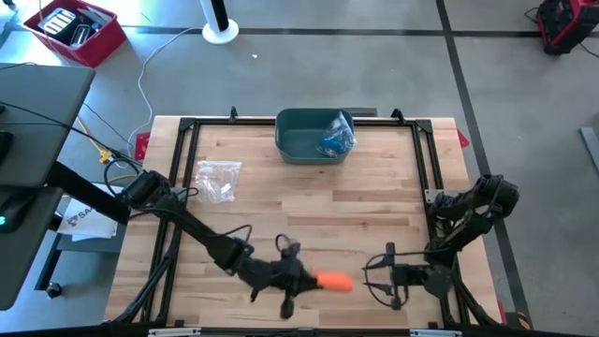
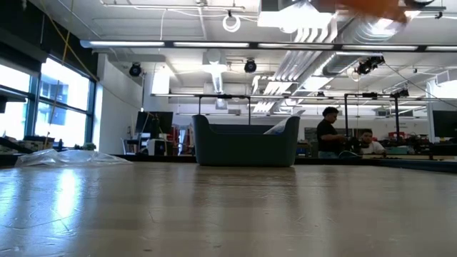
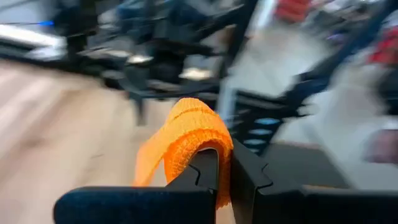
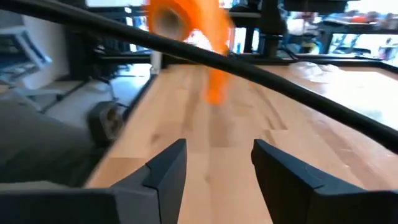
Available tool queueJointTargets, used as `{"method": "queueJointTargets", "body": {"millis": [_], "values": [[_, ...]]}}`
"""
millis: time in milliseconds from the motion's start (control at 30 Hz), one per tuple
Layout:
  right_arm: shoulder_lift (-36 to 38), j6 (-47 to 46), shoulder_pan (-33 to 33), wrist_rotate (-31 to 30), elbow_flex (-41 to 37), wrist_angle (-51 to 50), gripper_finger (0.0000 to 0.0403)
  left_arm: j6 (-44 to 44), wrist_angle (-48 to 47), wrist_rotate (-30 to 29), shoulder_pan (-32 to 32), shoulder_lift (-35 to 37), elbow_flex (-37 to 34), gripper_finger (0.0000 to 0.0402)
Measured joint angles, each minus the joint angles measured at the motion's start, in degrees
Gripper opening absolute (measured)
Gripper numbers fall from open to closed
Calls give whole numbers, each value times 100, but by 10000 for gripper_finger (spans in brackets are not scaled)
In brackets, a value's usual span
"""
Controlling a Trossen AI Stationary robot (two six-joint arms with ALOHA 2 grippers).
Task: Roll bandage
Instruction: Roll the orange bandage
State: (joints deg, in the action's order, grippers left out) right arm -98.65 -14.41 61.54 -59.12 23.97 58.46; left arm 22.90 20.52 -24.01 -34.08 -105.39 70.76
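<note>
An orange bandage is held above the table near its front edge. It is partly rolled, and a loose strip hangs from it in the right wrist view. My left gripper is shut on it. My right gripper is open and empty, a short way to the bandage's right, fingers pointing toward it. In the low view the bandage shows only as an orange blur at the top edge. My left gripper pinches a folded bend of the bandage between its two fingers. The fingers come level from the table's left. The bandage is lifted clear of the table, a loose strip hanging beside the fingers.
A dark green bin with a blue packet inside stands at the table's far middle. A clear plastic bag lies at the far left. A black frame runs along the table's sides. People sit in the room beyond the table.
</note>
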Motion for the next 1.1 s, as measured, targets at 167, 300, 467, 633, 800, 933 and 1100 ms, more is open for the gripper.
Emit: {"method": "queueJointTargets", "body": {"millis": [167, 300, 467, 633, 800, 933, 1100], "values": [[8, -209, 371, -509, 0, -18, 177, 273, -72, -463, -22, -106, -64, 8], [8, -1175, 369, -557, 0, -585, 177, 215, -323, -738, 478, -139, -474, 9], [8, -1993, 37, 174, 1, -1312, 177, 441, 171, -602, 1225, -227, -1395, 9], [8, -2132, -471, 1328, 0, -1702, 177, 658, 1979, 163, 1677, -403, -2056, 9], [75, -2960, -568, 2784, -2, -1921, 177, 1156, 2435, 823, 1296, -307, -1868, 9], [76, -3091, -553, 2869, 0, -1839, 177, 1502, 2404, 284, 1092, -388, -1728, 10], [72, -2582, -783, 2412, 5, -1848, 177, 1889, 2355, -189, 1533, -927, -1749, 11]]}}
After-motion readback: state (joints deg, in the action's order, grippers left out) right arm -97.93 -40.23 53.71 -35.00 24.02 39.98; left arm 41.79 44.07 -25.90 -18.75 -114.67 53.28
